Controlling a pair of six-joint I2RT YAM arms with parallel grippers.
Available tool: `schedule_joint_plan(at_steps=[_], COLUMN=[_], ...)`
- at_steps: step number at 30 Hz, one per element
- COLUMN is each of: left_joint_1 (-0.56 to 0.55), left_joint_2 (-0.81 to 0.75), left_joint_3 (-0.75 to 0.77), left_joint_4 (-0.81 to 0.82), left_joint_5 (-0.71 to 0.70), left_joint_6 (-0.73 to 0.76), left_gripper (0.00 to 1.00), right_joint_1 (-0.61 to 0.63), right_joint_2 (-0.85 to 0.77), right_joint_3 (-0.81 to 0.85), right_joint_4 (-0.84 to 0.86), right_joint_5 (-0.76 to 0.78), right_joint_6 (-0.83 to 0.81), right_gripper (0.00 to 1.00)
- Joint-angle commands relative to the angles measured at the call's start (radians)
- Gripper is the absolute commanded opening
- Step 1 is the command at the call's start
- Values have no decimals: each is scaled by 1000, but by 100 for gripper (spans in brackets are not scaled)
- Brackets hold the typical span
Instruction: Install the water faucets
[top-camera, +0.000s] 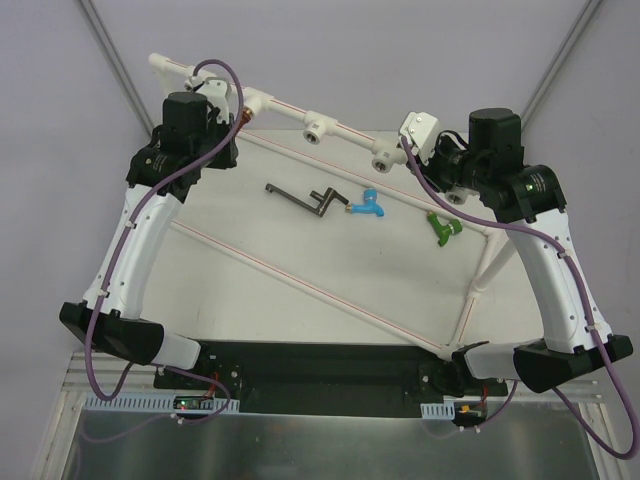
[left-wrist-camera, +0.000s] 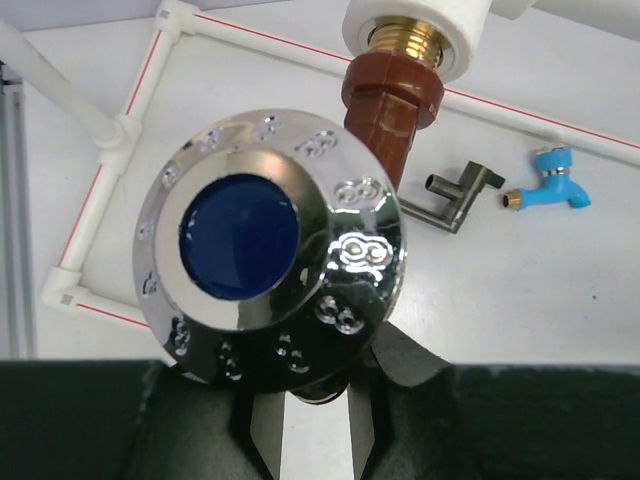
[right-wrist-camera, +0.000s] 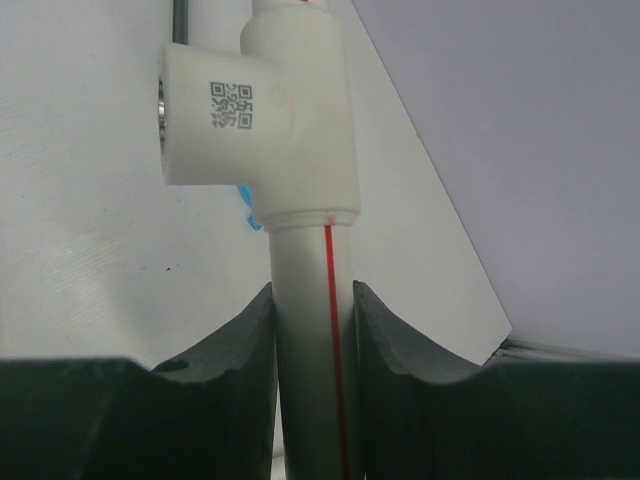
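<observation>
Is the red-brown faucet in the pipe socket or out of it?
In. The red-brown faucet has its brass thread inside the white socket; how tight, cannot tell.

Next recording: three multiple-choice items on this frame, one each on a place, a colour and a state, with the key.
1. The red-brown faucet has its brass end: A lying loose; B in a white pipe socket; C in a box.
2. The faucet lying beside the grey metal piece is: A blue; B yellow; C black.
3. The right end effector is: A open; B shut on the white pipe; C out of view.
Key: B, brass threads enter the socket; A, the blue faucet lies beside it; B, its jaws clamp the pipe.
</observation>
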Motion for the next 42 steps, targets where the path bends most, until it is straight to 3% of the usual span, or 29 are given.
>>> schedule_joint_plan(at_steps=[1,27,42], left_joint_1=[-49,-249,-350], left_joint_2=[22,102,102], left_joint_3=[66,97,37], left_joint_4=[114,122,238], left_joint_5=[-65,-406,-555], left_joint_6=[126,312,448], left_gripper=[0,0,0], right_joint_1=[31,34,35], right_joint_2=[13,8,5], right_joint_3=[-29,-32,-34], right_joint_4=[-102,-104,-102], right_joint_5=[-11,-11,-11], right_joint_6=[57,52,51], right_gripper=[2,2,2])
